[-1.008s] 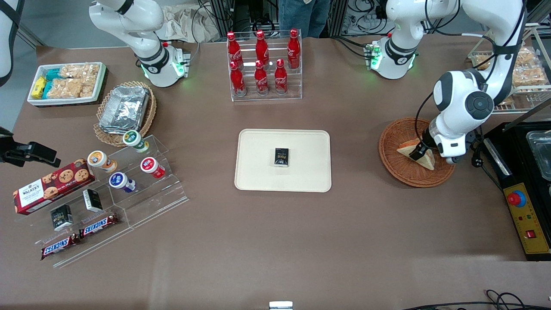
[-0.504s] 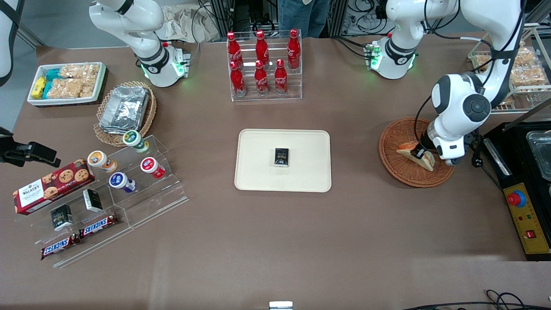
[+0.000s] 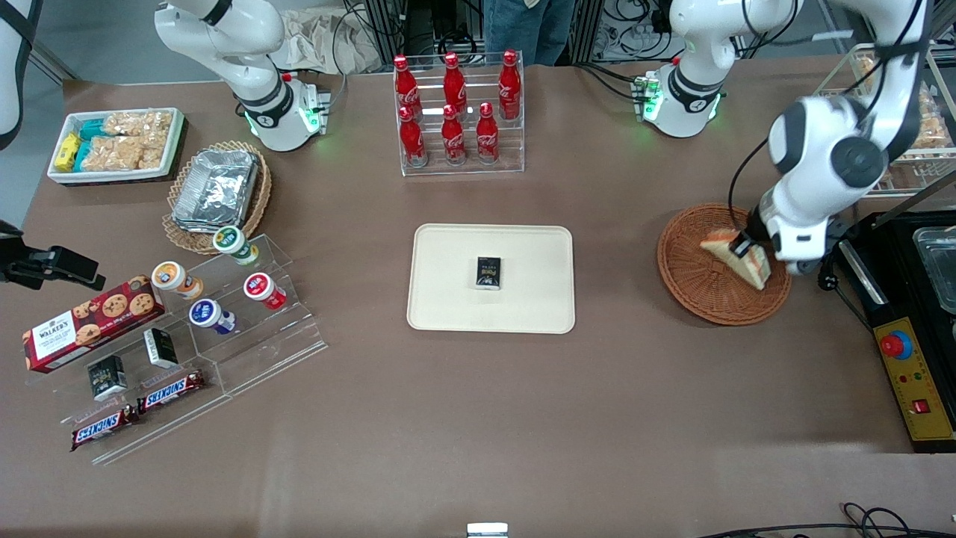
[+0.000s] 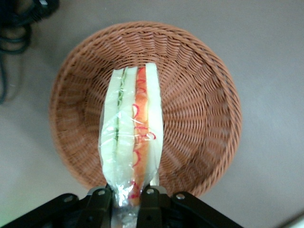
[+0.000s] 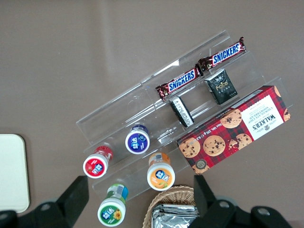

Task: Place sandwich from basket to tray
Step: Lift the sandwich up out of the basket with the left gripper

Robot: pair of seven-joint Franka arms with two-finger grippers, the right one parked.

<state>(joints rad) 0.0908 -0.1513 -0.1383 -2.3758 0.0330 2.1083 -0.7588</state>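
Brown tabletop, stocked as follows. Toward the parked arm's end: red Walker's biscuit box (white label reading "WALKER'S"), two Snickers bars on a clear acrylic stand, and small lidded tubs whose lid print I cannot read. Farther from the front camera than the tray: six red Coca-Cola bottles in a clear rack.

Tray, cream-white, mid-table, carrying one small dark box with illegible print.

Basket, reddish-brown wicker, toward my working end, well apart from the tray.

My gripper: fingers pressed onto one end of the sandwich, pinching its clear wrap. Sandwich (white bread, orange-red and green filling stripes showing) hangs lifted above the basket.
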